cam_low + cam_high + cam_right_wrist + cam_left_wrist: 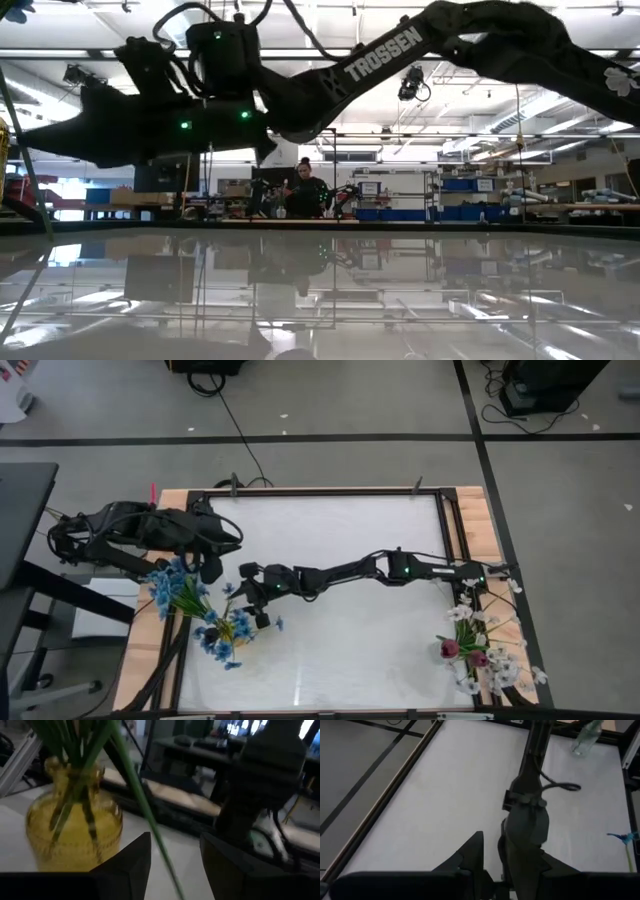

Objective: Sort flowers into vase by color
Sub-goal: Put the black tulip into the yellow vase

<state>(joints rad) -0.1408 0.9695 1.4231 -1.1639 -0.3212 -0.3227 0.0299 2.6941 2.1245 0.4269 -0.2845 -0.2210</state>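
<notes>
A yellow glass vase (75, 827) stands near the table's left edge (238, 626) with blue-blossom sprigs (172, 586) in it, their green stems (75, 780) reaching down inside. My right gripper (175, 857) reaches across the table to just beside this vase (262, 616). It is open, and one long green stem (145, 815) slants through the gap between its fingers. My left gripper (210, 567) hovers open close by, above the blue blossoms. At the table's right edge a second vase holds white sprays (500, 660) and dark red-purple buds (450, 649). My right gripper is open around a thin green stem (159, 847), which runs slanting through the gap close to one finger (132, 860). I cannot tell whether that finger touches the stem. The stem's upper part leans over toward the yellow vase's mouth.
The right arm (340, 572) stretches across the middle of the white table (340, 650) and passes right in front of my left gripper (525, 820). Wooden boards and a dark frame (450, 520) border the table. A person (305, 190) stands in the room far beyond it.
</notes>
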